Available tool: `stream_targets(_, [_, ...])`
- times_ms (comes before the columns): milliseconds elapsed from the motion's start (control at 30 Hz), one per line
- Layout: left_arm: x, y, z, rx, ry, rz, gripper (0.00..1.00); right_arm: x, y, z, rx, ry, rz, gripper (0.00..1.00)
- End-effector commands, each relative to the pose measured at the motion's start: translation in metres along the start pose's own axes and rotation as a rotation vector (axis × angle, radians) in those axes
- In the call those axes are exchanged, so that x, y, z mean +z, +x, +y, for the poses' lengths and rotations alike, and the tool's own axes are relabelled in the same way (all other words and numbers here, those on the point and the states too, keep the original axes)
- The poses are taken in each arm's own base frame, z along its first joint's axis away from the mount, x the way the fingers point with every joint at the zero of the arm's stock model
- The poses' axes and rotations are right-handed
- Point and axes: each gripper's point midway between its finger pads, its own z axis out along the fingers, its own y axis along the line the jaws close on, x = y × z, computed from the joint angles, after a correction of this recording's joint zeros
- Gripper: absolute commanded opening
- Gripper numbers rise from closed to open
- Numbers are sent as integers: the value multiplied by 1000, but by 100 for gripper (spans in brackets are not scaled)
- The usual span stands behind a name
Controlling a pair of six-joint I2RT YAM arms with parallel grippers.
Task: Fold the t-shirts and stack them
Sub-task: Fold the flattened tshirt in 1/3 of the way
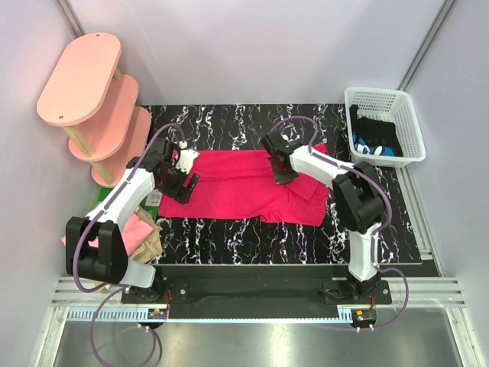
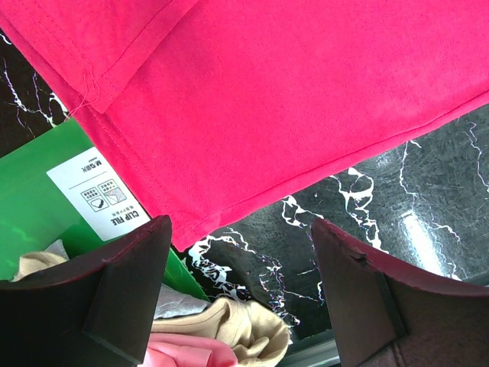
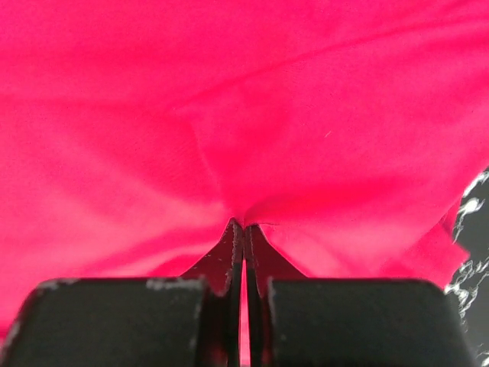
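Black marbled table (image 1: 229,229) lies below me. Nearest, left of the one crimson shirt (image 1: 237,183), one pink shirt (image 1: 137,229) and one tan shirt (image 1: 153,246) lie heaped, partly hidden by my left arm (image 1: 122,196). My left gripper (image 2: 241,229) hangs spread over the crimson shirt's left edge; my right gripper (image 3: 243,225), pressed together, pinches its cloth right of middle. Beyond, one basket (image 1: 410,130), contents unclear.

This looks like a robot lab cell, not anyone's home. The left arm (image 1: 122,195) and right arm (image 1: 336,172) are bolted to aluminium rails (image 1: 252,304) at the edge of a black marble-patterned table (image 1: 229,237), with purple cables (image 1: 163,132) looping along them. Blank pale wall panels (image 1: 252,46) close it in. A crimson t-shirt (image 1: 237,187), a white plastic basket (image 1: 411,126) and a pink oval shelf (image 1: 80,69) sit there like props.
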Motion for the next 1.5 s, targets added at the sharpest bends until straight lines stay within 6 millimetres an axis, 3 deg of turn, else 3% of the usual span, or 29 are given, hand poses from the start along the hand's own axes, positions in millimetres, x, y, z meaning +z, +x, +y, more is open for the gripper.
stream_targets(0, [-7, -14, 6, 12, -33, -65, 78, -56, -7, 12, 89, -152, -41, 0])
stream_targets(200, [-9, -15, 5, 10, -33, -75, 78, -86, 8, 21, 146, -266, -23, 0])
stream_targets(267, [-11, -18, 6, 13, -39, -83, 78, -84, 18, 24, 148, -282, 9, 4])
stream_targets(300, [-12, -18, 7, 13, -42, -86, 78, -82, 22, 25, 147, -288, 25, 11])
stream_targets(367, [-13, -21, 7, 12, -44, -92, 78, -74, 33, 24, 139, -272, 62, 44])
stream_targets(500, [-14, -22, 6, 11, -39, -95, 78, -60, 39, 19, 129, -216, 97, 78])
stream_targets(600, [-15, -21, 6, 13, -41, -95, 78, -61, 18, 6, 168, -202, 59, 77])
stream_targets(733, [-16, -18, 6, 17, -46, -90, 78, -61, -33, -27, 293, -194, -37, 72])
stream_targets(767, [-16, -17, 6, 18, -47, -89, 78, -56, -42, -44, 335, -175, -50, 70])
stream_targets(900, [-19, -17, 6, 19, -50, -93, 78, -28, -71, -70, 422, -176, -59, 65])
stream_targets(1000, [-21, -15, 7, 23, -62, -92, 78, 3, -74, -79, 457, -174, -12, 63])
stream_targets(1067, [-21, -15, 8, 25, -67, -94, 78, 22, -69, -73, 467, -203, 35, 60])
stream_targets(1267, [-23, -28, 17, 41, -91, -101, 79, 52, -68, -66, 483, -210, 74, 59])
stream_targets(1333, [-24, -50, 27, 36, -114, -120, 78, 57, -69, -70, 485, -187, 72, 59])
stream_targets(1400, [-34, -83, 40, 33, -148, -180, 78, 61, -66, -76, 488, -162, 75, 57])
stream_targets(1467, [-18, -102, 49, 11, -145, -167, 78, 61, -62, -79, 493, -148, 82, 56])
